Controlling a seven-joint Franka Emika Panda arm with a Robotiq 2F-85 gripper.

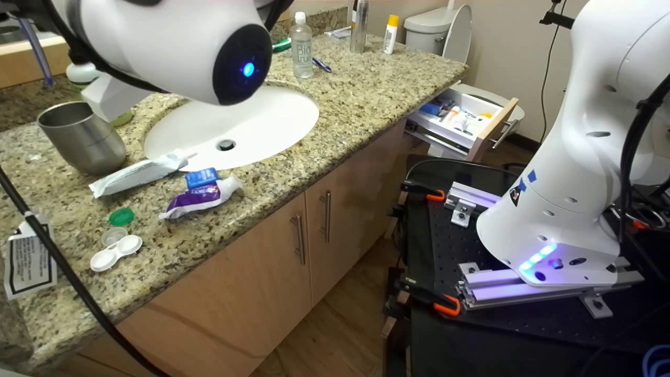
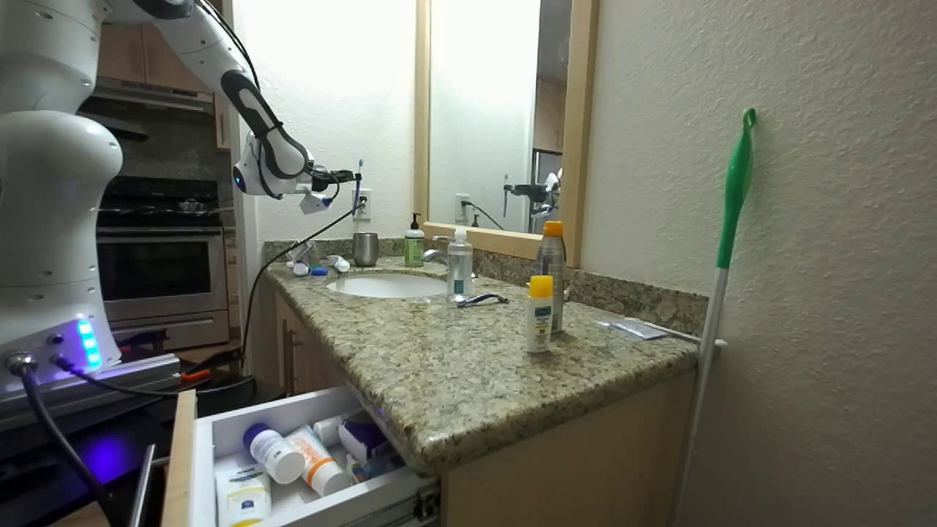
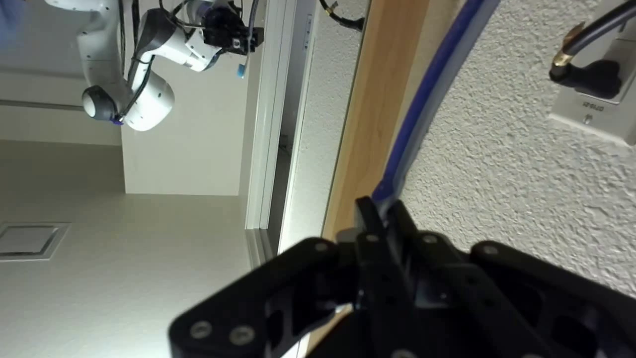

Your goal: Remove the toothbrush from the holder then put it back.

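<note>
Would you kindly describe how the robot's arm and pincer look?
The arm has rounded white links, a black joint cap with a blue light, a glowing blue strip on its base and black cables along it. The pincer is black, with angular linkages and grey screws.

1. In an exterior view: high, near; looks down along tabletop (image 1: pixel 361 94) toward drawer (image 1: pixel 494 125) corner.
2. In an exterior view: lower, beyond that corner, facing back toward sink (image 2: pixel 388 287).
3. Both share tabletop, sink, drawer.
4. Wrist view: close behind tool (image 3: pixel 381 211), facing wall (image 3: pixel 502 191); scene inverted.

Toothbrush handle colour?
Toothbrush handle: deep blue along one side, pale and translucent-looking along the other. Wrist view shows it best.
</note>
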